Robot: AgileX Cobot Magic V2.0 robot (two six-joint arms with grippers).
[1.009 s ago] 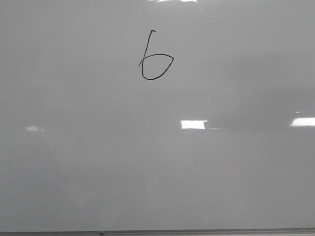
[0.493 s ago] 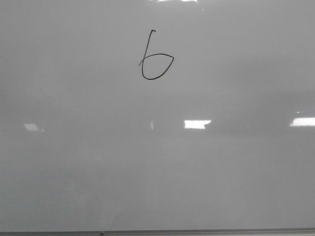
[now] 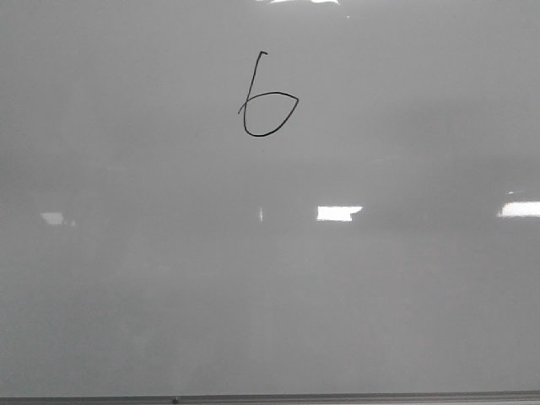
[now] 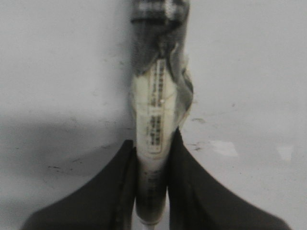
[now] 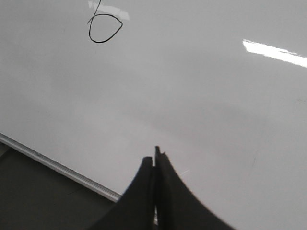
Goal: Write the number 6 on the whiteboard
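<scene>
A thin black hand-drawn number 6 (image 3: 267, 97) with a slanted stem and pointed loop stands on the upper middle of the glossy pale grey whiteboard (image 3: 270, 287). It also shows in the right wrist view (image 5: 104, 26), far from the fingers. No gripper shows in the front view. My left gripper (image 4: 152, 143) is shut on a whitish marker pen (image 4: 156, 115) with a printed label and a dark cap end pointing away over the board. My right gripper (image 5: 154, 160) is shut and empty, over the board near its frame edge.
The board's thin grey frame (image 3: 270, 397) runs along the near edge; it crosses the right wrist view (image 5: 57, 167) with a dark surface (image 5: 33, 201) beyond it. Bright white glare patches (image 3: 339, 213) lie on the board. Faint smudges (image 4: 201, 120) mark it.
The 6 and the board have not changed. Only the glare patches have shifted slightly, and a thin small reflection has appeared left of the middle patch.
</scene>
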